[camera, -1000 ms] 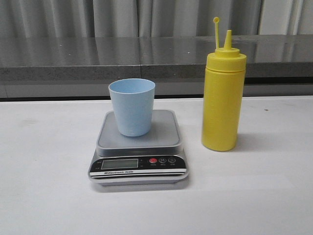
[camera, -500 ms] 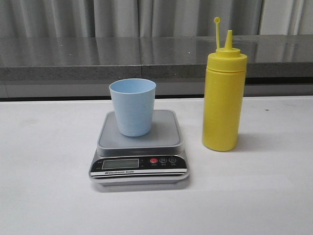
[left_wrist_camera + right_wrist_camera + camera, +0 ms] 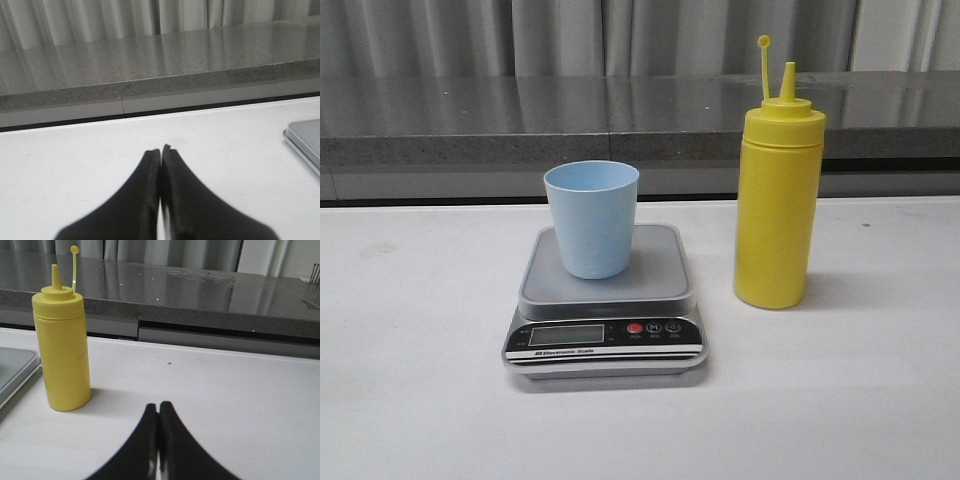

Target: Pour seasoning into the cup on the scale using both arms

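Grey curtains and a speckled grey ledge point(image 3: 470, 125) run behind the white worktop point(image 3: 860, 400). On it the scale point(image 3: 605, 305) faces the camera, the pale blue cup point(image 3: 591, 219) standing upright on its grey plate, toward the back. Just to the scale's right, apart from it, the yellow seasoning bottle point(image 3: 778, 195) stands upright, its cap stalk raised beside the nozzle. The left gripper point(image 3: 161, 151) and right gripper point(image 3: 159, 406) each hover over bare worktop, fingers pressed together, holding nothing
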### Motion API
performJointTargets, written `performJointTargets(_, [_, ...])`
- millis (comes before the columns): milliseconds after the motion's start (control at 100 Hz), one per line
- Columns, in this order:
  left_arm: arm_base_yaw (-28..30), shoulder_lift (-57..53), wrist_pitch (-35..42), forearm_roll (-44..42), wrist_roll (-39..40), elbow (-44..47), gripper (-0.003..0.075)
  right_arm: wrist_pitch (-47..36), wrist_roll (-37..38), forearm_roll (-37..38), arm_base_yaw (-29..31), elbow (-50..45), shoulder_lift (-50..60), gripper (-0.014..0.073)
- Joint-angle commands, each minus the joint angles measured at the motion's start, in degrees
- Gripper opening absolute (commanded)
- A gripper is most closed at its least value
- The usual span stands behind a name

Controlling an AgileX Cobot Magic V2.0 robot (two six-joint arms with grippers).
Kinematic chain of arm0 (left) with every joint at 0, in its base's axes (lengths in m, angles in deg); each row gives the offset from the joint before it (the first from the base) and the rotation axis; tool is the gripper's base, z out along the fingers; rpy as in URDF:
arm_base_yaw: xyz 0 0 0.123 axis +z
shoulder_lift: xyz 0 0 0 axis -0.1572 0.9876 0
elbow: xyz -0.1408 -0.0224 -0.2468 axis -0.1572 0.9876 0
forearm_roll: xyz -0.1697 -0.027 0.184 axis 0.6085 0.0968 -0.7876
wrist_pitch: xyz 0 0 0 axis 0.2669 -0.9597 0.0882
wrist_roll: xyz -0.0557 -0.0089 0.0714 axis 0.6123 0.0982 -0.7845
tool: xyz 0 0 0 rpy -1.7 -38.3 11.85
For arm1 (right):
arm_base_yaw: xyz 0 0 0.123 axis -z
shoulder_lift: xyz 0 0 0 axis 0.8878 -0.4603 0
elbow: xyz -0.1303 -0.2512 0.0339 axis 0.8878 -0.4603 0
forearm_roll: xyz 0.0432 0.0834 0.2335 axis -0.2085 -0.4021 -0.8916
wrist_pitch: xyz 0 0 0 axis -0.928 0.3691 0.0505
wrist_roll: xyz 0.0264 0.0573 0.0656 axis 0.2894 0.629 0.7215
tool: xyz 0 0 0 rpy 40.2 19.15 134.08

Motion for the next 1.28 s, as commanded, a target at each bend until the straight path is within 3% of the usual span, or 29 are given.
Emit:
performJointTargets(0, [0.06,-1.89,5.73,-0.23,0.42,-0.67,-0.0018,-4.65,-0.53,0.00,0.45,0.00,0.91,-0.0120])
performJointTargets(320, [0.06,-1.89,14.32,-0.59,0.65,3.95,-0.0018,-4.65,-0.53,0.00,0.45,0.00,0.91,-0.0120])
performJointTargets(1270, [0.06,-1.89,14.28,-0.85,0.65,3.95,-0.0018,-4.65,-0.53,0.00,0.45,0.00,0.91,-0.0120])
